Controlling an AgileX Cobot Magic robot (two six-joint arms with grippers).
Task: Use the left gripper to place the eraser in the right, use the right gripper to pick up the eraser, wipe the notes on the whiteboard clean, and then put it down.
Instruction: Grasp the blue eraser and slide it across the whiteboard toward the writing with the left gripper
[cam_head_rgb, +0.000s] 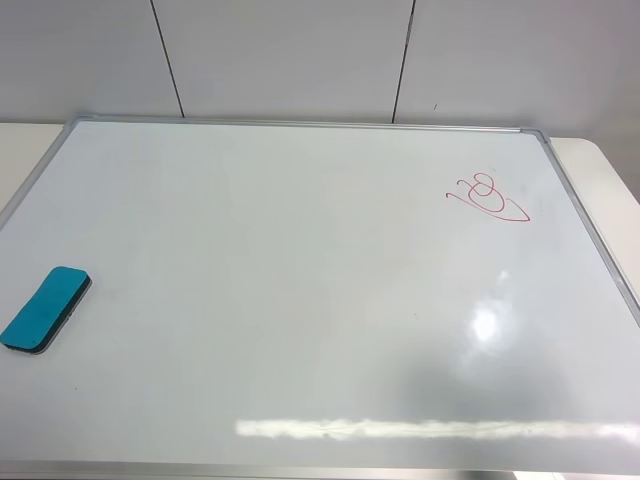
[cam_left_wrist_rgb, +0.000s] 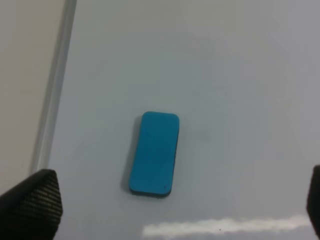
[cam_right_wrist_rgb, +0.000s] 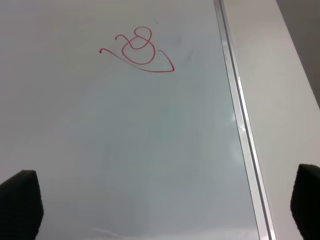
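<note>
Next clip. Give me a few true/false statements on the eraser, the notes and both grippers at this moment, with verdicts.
1. The eraser lies flat on the whiteboard, near its left edge. True.
2. The left gripper is holding the eraser. False: it is open, and the eraser lies free on the board.
3. The notes are red and sit near the board's right edge. True.
4. The eraser rests on top of the notes. False: they are far apart, on opposite sides of the board.
5. The right gripper is shut. False: it is open and holds nothing.
</note>
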